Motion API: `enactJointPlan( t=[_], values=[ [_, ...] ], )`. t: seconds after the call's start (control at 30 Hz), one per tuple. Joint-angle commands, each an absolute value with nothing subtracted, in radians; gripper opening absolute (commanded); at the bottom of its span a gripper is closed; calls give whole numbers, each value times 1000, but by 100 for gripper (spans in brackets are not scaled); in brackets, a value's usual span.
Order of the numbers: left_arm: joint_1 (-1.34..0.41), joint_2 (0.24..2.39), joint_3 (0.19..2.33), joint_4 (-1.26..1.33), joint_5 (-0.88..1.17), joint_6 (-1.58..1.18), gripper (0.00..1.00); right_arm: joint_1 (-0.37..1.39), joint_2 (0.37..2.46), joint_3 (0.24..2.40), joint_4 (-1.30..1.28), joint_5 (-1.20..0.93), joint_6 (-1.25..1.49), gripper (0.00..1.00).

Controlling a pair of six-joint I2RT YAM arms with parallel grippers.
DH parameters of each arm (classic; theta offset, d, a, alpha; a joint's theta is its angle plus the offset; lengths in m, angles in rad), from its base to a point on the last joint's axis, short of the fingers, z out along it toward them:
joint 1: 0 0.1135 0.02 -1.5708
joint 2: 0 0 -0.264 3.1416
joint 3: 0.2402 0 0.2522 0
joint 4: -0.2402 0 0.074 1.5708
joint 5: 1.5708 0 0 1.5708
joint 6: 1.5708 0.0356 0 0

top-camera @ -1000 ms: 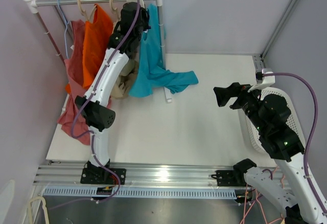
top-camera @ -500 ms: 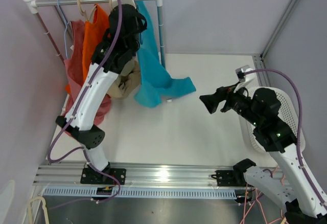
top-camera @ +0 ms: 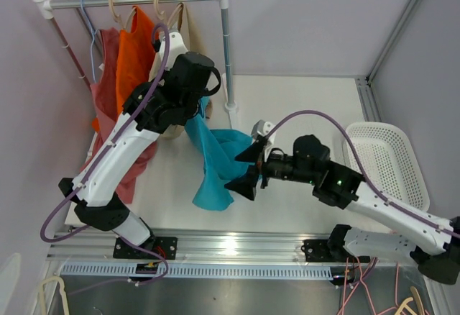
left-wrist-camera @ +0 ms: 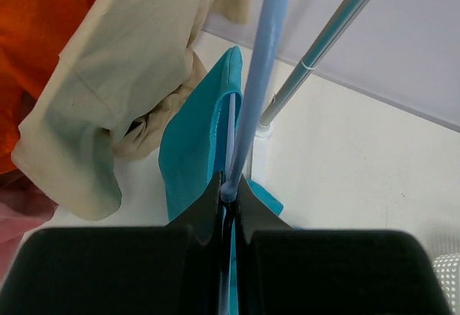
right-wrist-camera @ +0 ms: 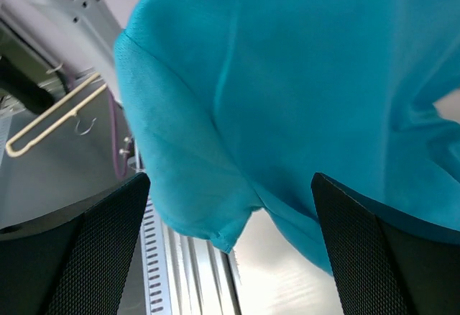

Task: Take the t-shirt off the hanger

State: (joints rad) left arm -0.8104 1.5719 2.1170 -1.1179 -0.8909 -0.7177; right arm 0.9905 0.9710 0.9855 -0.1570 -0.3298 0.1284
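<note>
Over the desk's point(top-camera: 309, 113) near-left area, clear of the rail point(top-camera: 129, 0): teal t-shirt point(top-camera: 214, 160) is hanging from a pale blue hanger point(left-wrist-camera: 253, 106).
Left gripper point(left-wrist-camera: 228, 194) is clamping tight on the hanger's rod; right gripper point(top-camera: 244, 170) is standing wide apart just beside the lower cloth, holding nothing. Judged light, soft and limp, the fabric is draping freely and is likely to slip unless pinched at a bunched fold near the hem or sleeve. Its long axis is running from the collar end at the hanger down toward the desk's near edge, hem lowest.
</note>
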Motion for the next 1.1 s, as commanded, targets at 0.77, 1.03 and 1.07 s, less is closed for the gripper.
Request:
enactJointPlan(
  t=[0.77,1.03,1.07],
  values=[
    [-657,1844,2368,-1178,-680,-680,1,1945,1173,1067,-185,485,73,0],
    [-692,1640,2239,-1149,-537,-638,1,1784,1275,988,-241,604,278,0],
    [-725,1579,2145,-1072,-488,-620,1,1742,1206,967,-212,610,294,0]
  ],
)
